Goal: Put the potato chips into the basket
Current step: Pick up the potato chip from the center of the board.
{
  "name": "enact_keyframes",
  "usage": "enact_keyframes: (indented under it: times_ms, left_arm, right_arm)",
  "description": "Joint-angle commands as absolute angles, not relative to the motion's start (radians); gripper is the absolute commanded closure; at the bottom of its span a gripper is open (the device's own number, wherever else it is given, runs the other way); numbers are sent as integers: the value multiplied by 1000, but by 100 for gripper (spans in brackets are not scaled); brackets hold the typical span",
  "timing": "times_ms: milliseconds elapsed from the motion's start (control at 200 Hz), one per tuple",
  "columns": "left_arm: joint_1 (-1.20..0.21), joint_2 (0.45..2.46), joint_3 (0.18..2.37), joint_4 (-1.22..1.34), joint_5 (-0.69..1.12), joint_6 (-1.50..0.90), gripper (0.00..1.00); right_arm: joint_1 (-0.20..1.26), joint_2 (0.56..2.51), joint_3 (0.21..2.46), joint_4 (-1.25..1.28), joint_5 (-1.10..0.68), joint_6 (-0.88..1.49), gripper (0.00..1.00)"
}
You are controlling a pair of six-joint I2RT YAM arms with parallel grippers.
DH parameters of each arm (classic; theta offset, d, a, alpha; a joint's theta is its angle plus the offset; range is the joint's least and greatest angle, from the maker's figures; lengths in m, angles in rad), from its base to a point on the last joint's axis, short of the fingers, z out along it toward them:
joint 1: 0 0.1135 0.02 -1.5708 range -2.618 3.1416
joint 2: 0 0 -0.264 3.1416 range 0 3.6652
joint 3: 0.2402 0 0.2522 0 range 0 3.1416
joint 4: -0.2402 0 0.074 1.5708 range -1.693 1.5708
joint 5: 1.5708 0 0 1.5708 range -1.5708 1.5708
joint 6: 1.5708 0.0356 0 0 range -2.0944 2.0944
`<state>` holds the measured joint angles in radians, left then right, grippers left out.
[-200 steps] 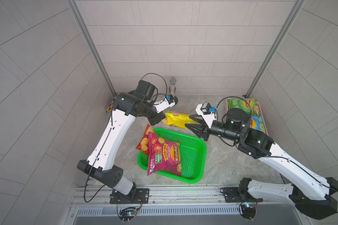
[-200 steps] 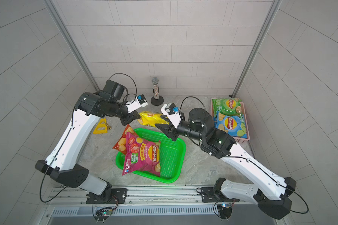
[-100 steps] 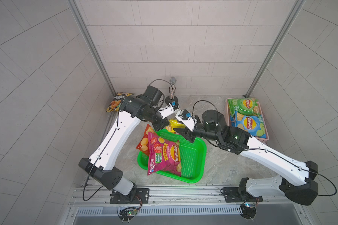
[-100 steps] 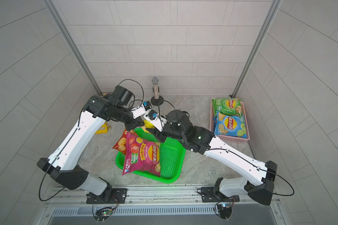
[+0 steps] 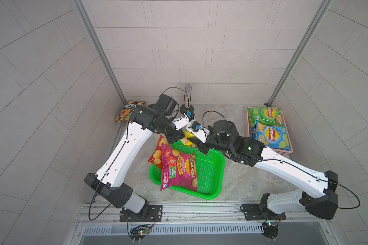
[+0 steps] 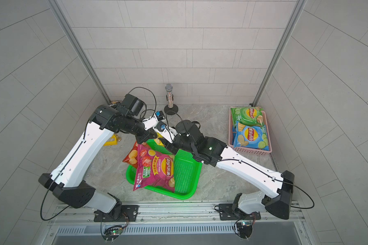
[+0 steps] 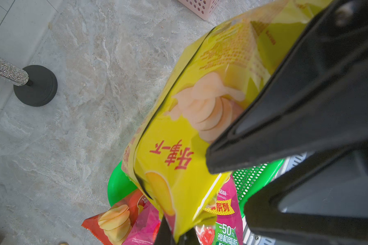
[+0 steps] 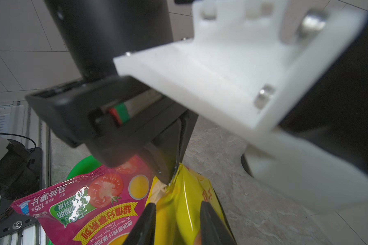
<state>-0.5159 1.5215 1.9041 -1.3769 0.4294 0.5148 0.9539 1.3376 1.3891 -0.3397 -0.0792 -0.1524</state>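
Over to the right wrist view: catching the left tool [image 8: 172,172] clenched on the crimped end seam of the yellow Lay's bag [image 8: 185,199]. Spotting the right tool [image 8: 176,220] straddling the puffed body further along; cannot tell whether pressing or merely flanking.

Switching to the left wrist view: watching that bag dangle over the green basket [image 7: 119,186], above the magenta tomato bag [image 7: 146,224] and the red-orange bag [image 7: 113,222].

Now both top views: finding it mid-frame at the basket's upper rim, wedged between the two tools. Noting the green bag [image 5: 263,114] and blue bag [image 5: 270,135] parked in the pink basket [image 5: 285,151] at right, and a black bag [image 5: 128,110] propped at upper left.

Judging by looks: light, air-filled, glossy, likely slippery, with brittle contents. Better to pinch a flat seam than squeeze the belly.
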Motion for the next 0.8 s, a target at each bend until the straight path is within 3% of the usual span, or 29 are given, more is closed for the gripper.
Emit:
enact_keyframes:
  times_ms: [0, 580, 796]
  left_arm:
    - [-524, 1493, 1919, -1384, 466, 501, 100]
    - [-527, 1486, 1933, -1384, 488, 491, 100]
    - [-525, 1482, 1936, -1384, 494, 486, 100]
  right_arm:
    - [959, 1332, 1393, -319, -49, -167, 61]
    - [966, 1371, 1396, -333, -19, -212, 63]
    - [969, 1375, 1392, -325, 13, -219, 81]
